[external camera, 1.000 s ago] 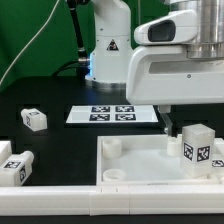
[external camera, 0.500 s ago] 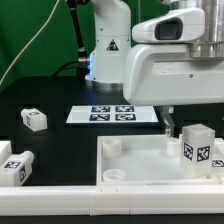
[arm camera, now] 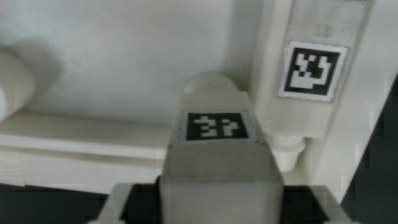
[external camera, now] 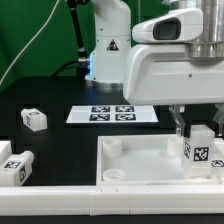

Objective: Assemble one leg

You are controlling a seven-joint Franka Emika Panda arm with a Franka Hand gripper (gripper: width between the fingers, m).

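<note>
A white square-section leg (external camera: 200,150) with a black-and-white tag stands upright in the right corner of the large white tray-like piece (external camera: 140,160). My gripper (external camera: 197,134) is shut on the leg's upper part from above. One finger (external camera: 179,124) shows on each side of the leg. In the wrist view the leg (arm camera: 222,150) runs out from between the jaws of my gripper (arm camera: 222,203), with its tag facing the camera and its far end against the tray-like piece (arm camera: 107,110). I cannot tell whether the end sits in a socket.
Two more loose legs lie on the black table at the exterior view's left, one (external camera: 34,119) farther back and one (external camera: 15,166) near the front. The marker board (external camera: 113,114) lies behind the tray-like piece. The robot base (external camera: 105,50) stands at the back.
My gripper has closed on the leg. The other parts have not moved.
</note>
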